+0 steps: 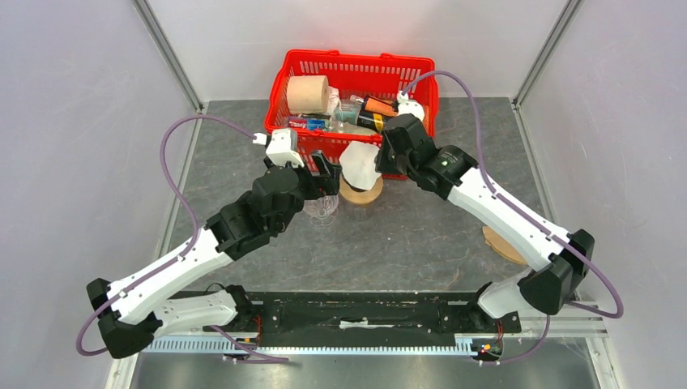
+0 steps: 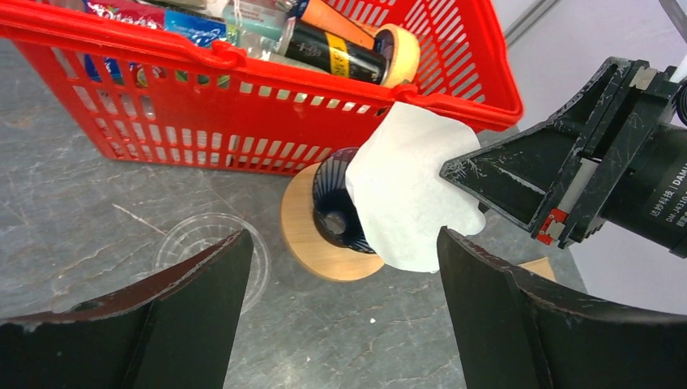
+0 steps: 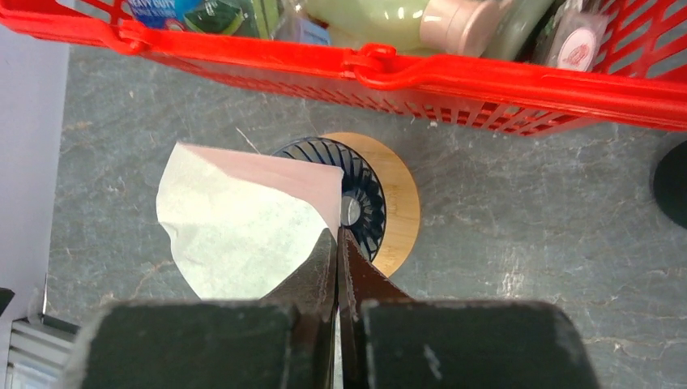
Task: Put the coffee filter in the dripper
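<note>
I'm in the carrying step: the right gripper (image 3: 336, 237) has its fingers pressed together on one edge of the coffee filter (image 3: 243, 223), and the paper hangs above the dripper (image 3: 366, 193), not yet seated. The dripper, a dark ribbed cone on a round wooden base, stands near the middle of the table, just in front of the red basket (image 1: 356, 55). From the right wrist the filter lies mostly off to one side of the cone's mouth, covering about half of it.

My left gripper (image 2: 342, 237) is spread wide and holds nothing. It is well above the table just beside the dripper, with a clear round vessel (image 2: 206, 243) below it.

As I judge it, the next move is to bring the paper over the centre of the mouth, lower it until it sits in the ribs, then let go. The paper looks flimsy and could fold or snag on the rim.

White print on the right arm's wrist housing starts "DAM" and runs out of frame. A blue pack in the basket seems to end "DUTY".
</note>
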You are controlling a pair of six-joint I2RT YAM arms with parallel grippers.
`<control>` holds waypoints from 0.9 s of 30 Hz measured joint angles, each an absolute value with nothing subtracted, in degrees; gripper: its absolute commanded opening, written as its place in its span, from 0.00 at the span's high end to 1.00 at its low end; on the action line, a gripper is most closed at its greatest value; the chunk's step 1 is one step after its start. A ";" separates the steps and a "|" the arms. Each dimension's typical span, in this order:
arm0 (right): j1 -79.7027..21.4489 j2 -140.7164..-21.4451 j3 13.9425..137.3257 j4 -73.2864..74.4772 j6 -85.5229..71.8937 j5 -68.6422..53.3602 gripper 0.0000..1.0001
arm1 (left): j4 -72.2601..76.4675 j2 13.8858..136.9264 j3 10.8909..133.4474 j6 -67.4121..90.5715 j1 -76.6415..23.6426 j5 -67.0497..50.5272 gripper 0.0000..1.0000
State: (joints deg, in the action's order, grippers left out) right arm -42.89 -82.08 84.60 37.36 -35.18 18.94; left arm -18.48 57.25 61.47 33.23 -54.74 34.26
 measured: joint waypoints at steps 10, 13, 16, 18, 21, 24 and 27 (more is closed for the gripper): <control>-39.53 -87.44 85.23 39.72 -36.99 15.70 0.90 | -19.66 59.83 60.27 33.30 -51.29 32.38 0.08; -38.63 -88.51 85.23 39.97 -37.17 14.94 0.86 | -19.66 60.64 60.27 33.32 -50.37 31.29 0.08; -38.04 -89.21 85.23 39.99 -37.26 14.50 0.87 | -19.62 61.36 60.25 33.34 -49.54 30.41 0.08; -37.93 -89.49 85.23 39.94 -37.01 13.72 0.86 | -19.59 62.00 60.25 33.34 -48.82 29.50 0.08; -37.91 -90.08 85.52 39.88 -36.49 12.36 0.82 | -19.55 63.26 60.25 33.34 -47.81 28.12 0.08; -37.91 -90.32 85.67 39.79 -36.01 11.84 0.80 | -19.59 64.71 60.25 33.34 -47.20 27.00 0.07; -37.87 -90.35 85.67 39.77 -35.70 11.38 0.77 | -19.59 65.78 60.25 33.34 -46.74 26.24 0.07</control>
State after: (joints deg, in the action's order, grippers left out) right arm -37.87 -90.35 85.67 39.77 -35.70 11.38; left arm -19.59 65.78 60.25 33.34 -46.74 26.24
